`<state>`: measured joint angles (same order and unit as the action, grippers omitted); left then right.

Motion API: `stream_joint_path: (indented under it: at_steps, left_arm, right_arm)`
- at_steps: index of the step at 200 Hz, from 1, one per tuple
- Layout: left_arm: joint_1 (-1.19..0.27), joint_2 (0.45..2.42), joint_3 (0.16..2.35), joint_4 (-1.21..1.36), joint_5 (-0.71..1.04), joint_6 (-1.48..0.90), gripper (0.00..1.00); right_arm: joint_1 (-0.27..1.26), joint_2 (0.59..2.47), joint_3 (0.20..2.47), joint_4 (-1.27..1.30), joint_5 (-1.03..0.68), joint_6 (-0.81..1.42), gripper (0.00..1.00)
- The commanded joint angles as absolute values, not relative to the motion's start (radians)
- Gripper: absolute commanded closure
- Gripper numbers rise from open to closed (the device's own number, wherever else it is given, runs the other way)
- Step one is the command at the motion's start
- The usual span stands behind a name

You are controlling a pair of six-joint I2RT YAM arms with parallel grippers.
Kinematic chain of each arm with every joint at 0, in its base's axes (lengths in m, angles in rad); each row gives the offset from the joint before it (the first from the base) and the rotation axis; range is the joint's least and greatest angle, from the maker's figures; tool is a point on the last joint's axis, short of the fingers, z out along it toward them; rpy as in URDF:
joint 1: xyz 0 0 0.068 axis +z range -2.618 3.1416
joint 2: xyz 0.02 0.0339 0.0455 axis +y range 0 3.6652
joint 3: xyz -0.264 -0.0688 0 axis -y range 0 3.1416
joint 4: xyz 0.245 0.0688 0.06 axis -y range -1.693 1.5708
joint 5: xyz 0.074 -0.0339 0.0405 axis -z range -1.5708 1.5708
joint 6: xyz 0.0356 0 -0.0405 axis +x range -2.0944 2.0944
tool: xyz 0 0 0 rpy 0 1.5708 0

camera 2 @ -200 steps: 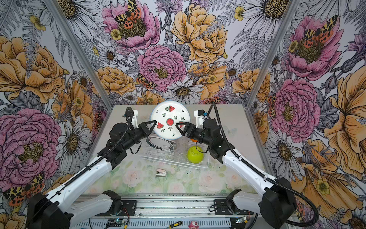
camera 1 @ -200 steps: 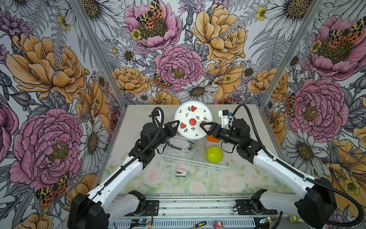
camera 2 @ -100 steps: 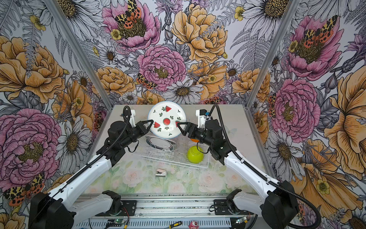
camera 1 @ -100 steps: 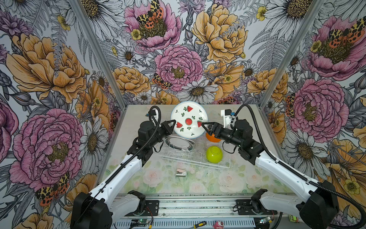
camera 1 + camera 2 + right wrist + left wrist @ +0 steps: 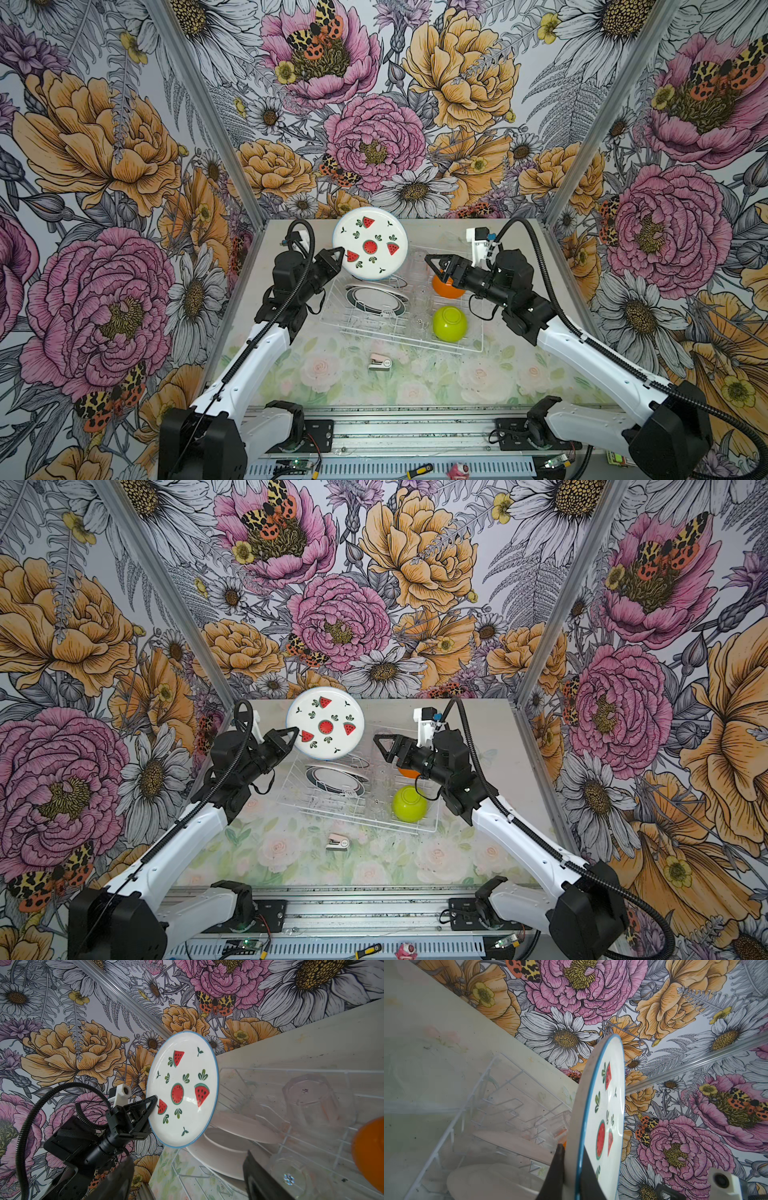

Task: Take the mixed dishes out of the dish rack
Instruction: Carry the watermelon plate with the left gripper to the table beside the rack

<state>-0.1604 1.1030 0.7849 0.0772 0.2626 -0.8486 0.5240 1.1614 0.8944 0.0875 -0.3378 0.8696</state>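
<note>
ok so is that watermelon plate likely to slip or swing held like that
The watermelon plate looks rigid and glossy, so probably stiff but slippery. The left gripper pinches only its rim, so it may pivot. It looks ceramic and hangs in the air; a drop would likely chip it.

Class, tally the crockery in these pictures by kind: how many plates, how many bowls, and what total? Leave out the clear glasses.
Plates: 3 (watermelon plate held in the left tool; two more plates in the rack)
Bowls: 2 (orange bowl, green bowl, both in the rack)
Total: 5
</note>
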Motion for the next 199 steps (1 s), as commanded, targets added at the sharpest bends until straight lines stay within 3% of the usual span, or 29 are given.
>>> stream_joint_path:
  at_steps: [1,78,125,199]
  left_arm:
    - [-0.097,1.051,0.789,0.232,0.244,-0.905,1.00]
    - [0.169,1.004,0.649,0.253,0.204,-0.968,1.00]
    - [0.211,1.004,0.577,0.236,0.098,-0.922,1.00]
    - [0.267,1.078,0.508,0.287,0.081,-0.906,1.00]
  right_arm:
    - [0.518,1.138,0.894,0.070,-0.355,0.849,0.17]
    - [0.514,1.082,0.815,0.032,-0.342,0.832,0.18]
    - [0.512,1.074,0.793,0.020,-0.342,0.830,0.18]
    - [0.513,1.085,0.792,0.011,-0.342,0.828,0.18]
